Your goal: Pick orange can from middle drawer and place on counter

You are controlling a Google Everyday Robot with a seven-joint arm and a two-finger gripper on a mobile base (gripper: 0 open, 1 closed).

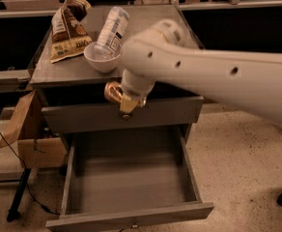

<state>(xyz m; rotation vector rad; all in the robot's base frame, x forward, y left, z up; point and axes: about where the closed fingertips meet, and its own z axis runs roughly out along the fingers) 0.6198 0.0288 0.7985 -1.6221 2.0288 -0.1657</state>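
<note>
Counter front: end effector around orange can

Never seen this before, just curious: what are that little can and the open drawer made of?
The orange can, held in the gripper above the open middle drawer, looks like thin shiny metal: it glints orange-gold. The drawer looks like dull grey sheet metal, possibly painted: flat, thin walls.

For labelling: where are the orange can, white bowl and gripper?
orange can point(113, 92): camera view, shiny side.
white bowl point(101, 65): camera view, front wall.
gripper point(124, 100): camera view, between its fingers, holding the can below the counter point(63, 71).
</note>
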